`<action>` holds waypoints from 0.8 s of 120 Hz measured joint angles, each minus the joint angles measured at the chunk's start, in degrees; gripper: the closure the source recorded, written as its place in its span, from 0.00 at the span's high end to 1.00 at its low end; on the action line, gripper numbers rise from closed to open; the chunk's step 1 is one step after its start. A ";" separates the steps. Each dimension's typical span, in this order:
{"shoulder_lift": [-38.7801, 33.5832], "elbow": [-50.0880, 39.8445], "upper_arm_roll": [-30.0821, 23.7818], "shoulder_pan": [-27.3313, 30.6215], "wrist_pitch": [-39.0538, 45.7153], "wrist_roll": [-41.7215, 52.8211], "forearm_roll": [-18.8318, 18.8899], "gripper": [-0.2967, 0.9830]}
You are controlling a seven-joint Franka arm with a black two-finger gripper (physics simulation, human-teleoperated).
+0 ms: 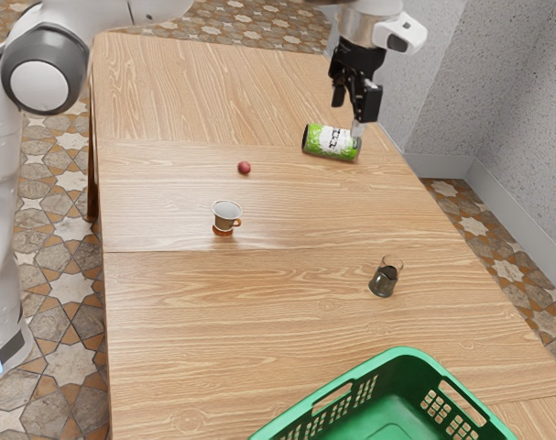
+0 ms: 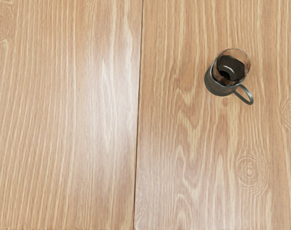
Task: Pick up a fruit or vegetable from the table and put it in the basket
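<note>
On the table point(image 1: 168, 321), a glass point(image 1: 384, 280) stands between can point(image 1: 331, 143) and basket point(image 1: 403, 352), cup point(image 1: 226, 217) near fruit point(image 1: 245, 168).

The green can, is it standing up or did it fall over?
Tipped over: the green can lies on its side on the table, its long side down and its round ends facing sideways.

White arm point(image 1: 49, 69) extended, wrist point(image 1: 371, 27) held high, hand point(image 1: 358, 59) pointing downward, black fingers point(image 1: 370, 103) apparently apart
</note>
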 joint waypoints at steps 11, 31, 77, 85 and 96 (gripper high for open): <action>0.02 0.04 0.04 0.74 -0.62 -0.08 1.01 0.77; 0.18 -0.10 0.37 2.59 -1.57 1.63 3.69 0.76; -15.90 -30.09 14.01 4.36 2.78 16.35 1.68 0.76; -17.25 -36.45 17.31 4.25 7.33 19.53 0.51 0.76; -18.62 -41.43 19.78 4.56 13.19 24.31 -0.02 0.76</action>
